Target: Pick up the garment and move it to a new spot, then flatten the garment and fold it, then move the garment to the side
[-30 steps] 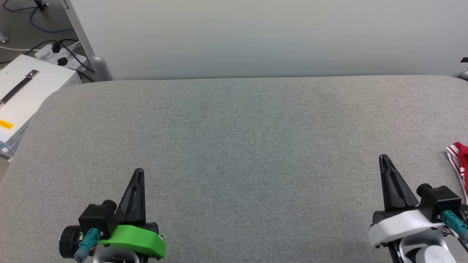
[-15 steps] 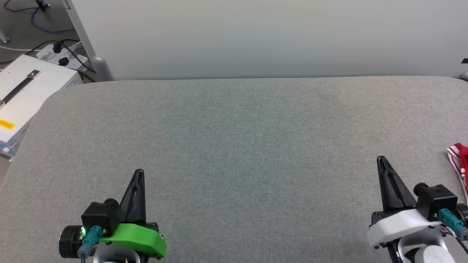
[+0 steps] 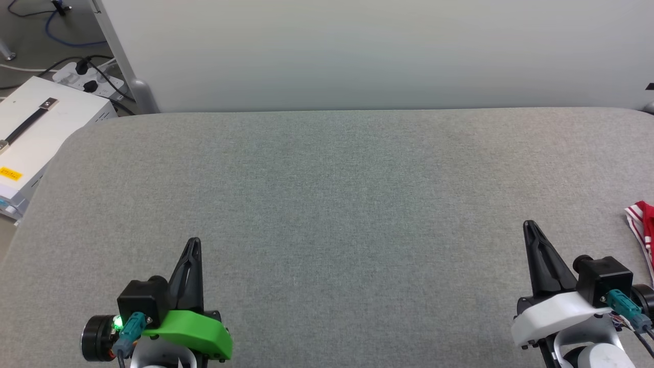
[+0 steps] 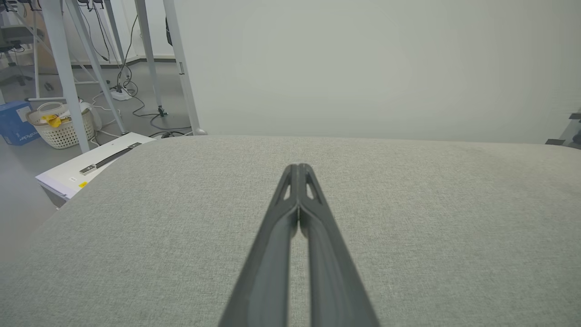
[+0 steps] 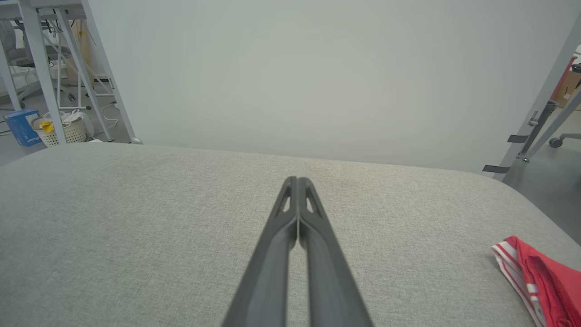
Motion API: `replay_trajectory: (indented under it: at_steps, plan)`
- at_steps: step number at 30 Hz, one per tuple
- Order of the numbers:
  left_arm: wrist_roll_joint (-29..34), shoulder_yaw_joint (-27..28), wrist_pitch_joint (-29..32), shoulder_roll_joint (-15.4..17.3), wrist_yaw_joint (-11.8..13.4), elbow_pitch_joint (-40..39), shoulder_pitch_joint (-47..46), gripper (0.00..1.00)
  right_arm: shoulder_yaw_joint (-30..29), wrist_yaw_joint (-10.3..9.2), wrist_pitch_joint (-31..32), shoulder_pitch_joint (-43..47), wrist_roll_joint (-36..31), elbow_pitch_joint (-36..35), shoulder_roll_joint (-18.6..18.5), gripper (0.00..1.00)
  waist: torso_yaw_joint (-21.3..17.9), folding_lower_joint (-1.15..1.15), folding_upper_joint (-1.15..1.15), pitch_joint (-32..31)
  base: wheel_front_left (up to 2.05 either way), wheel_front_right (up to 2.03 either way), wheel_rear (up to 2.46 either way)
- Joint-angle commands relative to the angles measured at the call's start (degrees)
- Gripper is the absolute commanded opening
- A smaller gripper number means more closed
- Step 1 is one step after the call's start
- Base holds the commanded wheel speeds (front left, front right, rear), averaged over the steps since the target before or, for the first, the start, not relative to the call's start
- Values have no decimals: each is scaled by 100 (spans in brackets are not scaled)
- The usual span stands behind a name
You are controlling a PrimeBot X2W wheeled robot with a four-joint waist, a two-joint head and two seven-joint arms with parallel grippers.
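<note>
Grey woven-fabric tabletop (image 3: 327, 194), with the dark-fingered left gripper (image 3: 194, 241) and right gripper (image 3: 529, 225) above it, fingers pressed together. A red garment with white-striped trim (image 3: 643, 225) lies at its right edge, mostly cropped; a reach may miss.

Grey fabric tabletop (image 3: 327, 168), pale partition (image 3: 357, 51) behind.
I see a white case (image 3: 41, 122) (black-handled) beside a power strip (image 3: 84, 76) on grey floor (image 3: 20, 36).
</note>
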Motion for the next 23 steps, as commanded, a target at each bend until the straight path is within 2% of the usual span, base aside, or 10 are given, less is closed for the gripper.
replay_trajectory:
  at_steps: [1,23]
  plan:
    - [78,13,29,-24,38,-28,-95,0,16,-3,40,-20,-44,-16,4,0,2,0,30,-1,0,0,0]
    - [288,26,281,-50,164,-57,-139,0,57,-3,275,-28,-133,-27,6,0,27,0,41,-18,0,0,0]
